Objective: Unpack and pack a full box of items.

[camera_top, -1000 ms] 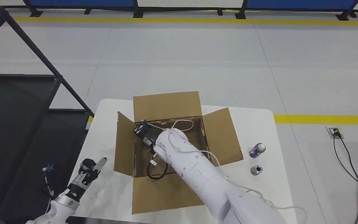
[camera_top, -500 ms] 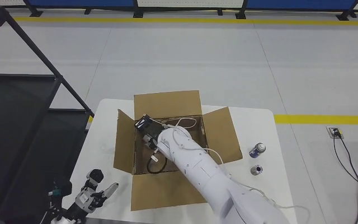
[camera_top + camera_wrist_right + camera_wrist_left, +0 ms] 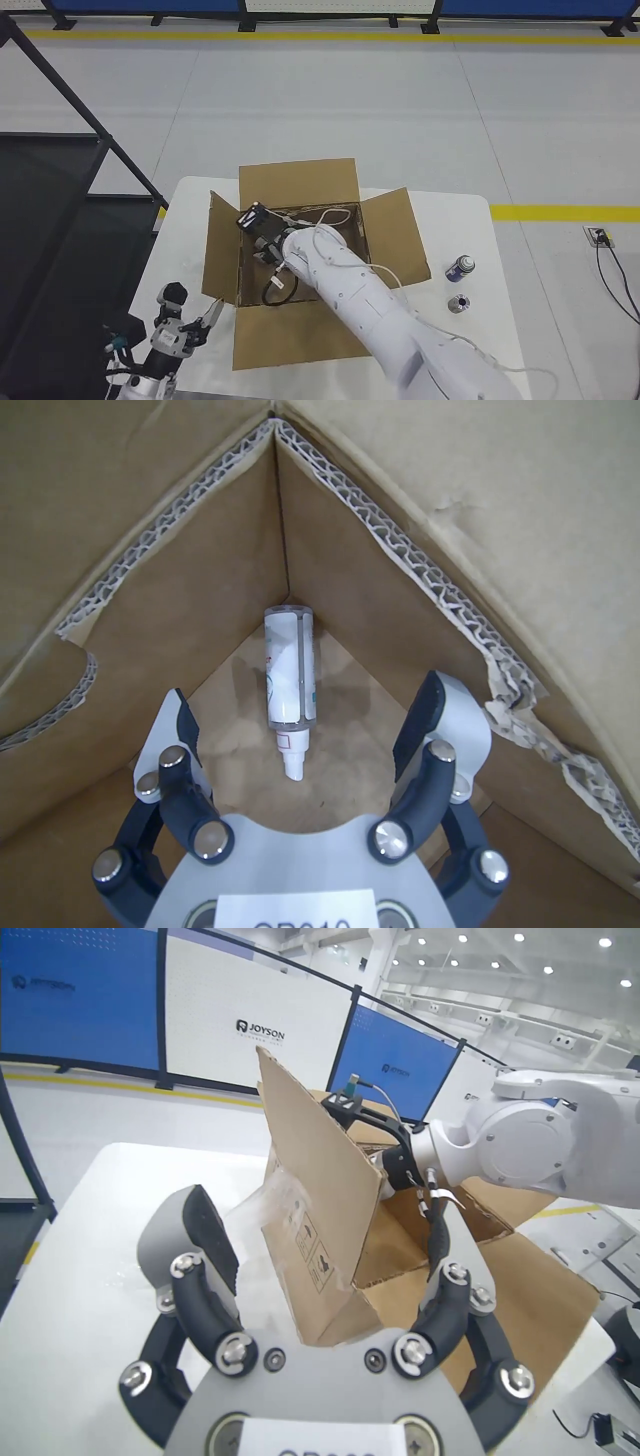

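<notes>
White surface (image 3: 440, 215) carries the open cardboard box (image 3: 298, 185), all four flaps folded outward. The right arm (image 3: 350, 300) reaches into the box from its near side. The right claw (image 3: 305, 697) hangs inside the box, jaws spread wide and holding nothing. The left claw (image 3: 320, 1218) sits outside the box, just beside its left flap, likewise spread and empty.

A small spray bottle (image 3: 290, 670) appears to lie on the box floor, base pushed into a corner of the box, nozzle pointing toward the right claw. Its long axis runs crosswise to the line between the two fingers; no contact is visible. Outside the box, off its right flap, stand a small can (image 3: 460, 267) and a smaller round item (image 3: 458, 303).

Step in hand, as judged: lift the bottle out of the box.

1. Move the right claw forward and down along its slant. The box corner leaves little room, so keep both fingers off the walls.
2. Close across the middle of the bottle body, not the nozzle. A smooth cylinder is likely to roll or slip if pinched off-centre.
3. Raise vertically until the bottle clears the box rim and its torn corrugated edges, then move sideways.
4. Keep the left claw ready beside the box; a nearly empty box may shift.
</notes>
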